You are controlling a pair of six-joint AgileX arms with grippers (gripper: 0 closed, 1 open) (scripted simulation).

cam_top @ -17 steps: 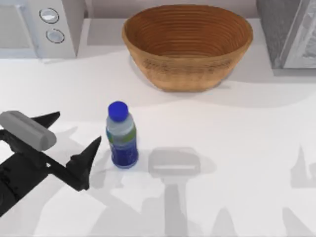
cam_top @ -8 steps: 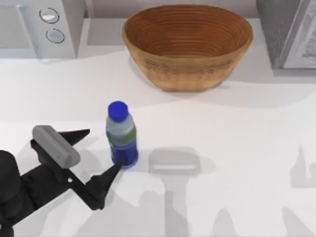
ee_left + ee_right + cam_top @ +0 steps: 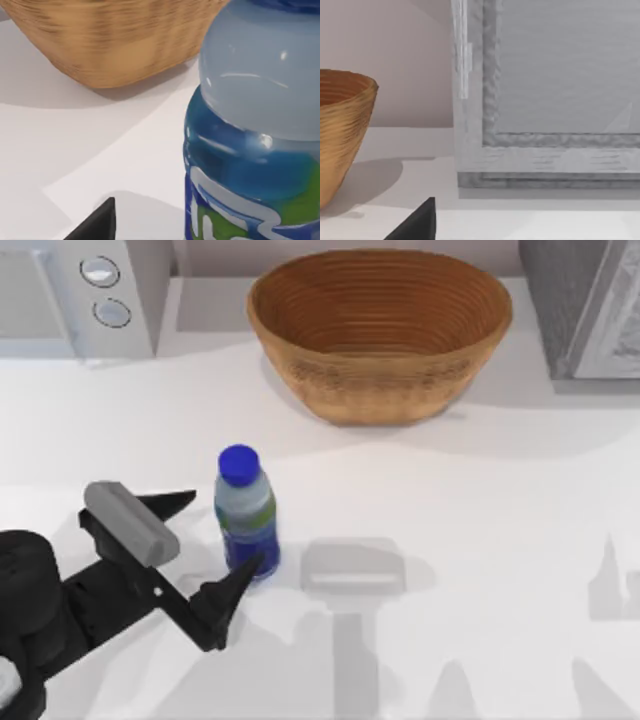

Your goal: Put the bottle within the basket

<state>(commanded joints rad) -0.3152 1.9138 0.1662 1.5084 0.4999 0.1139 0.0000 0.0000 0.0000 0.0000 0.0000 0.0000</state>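
The bottle, clear with a blue cap and a green-and-blue label, stands upright on the white table left of centre. My left gripper is open, with one finger to the left of the bottle and the other in front of its base. No grip shows. In the left wrist view the bottle looms close, with one fingertip beside it. The brown woven basket sits at the back centre, well beyond the bottle, and holds nothing. My right gripper is open outside the top view, parked.
A white appliance with two round knobs stands at the back left. A grey box-like unit stands at the back right, in view of the right wrist camera. Open tabletop lies between the bottle and the basket.
My left gripper has slid right toward the bottle, so its open fingers now are near it. The bottle and basket have not moved.
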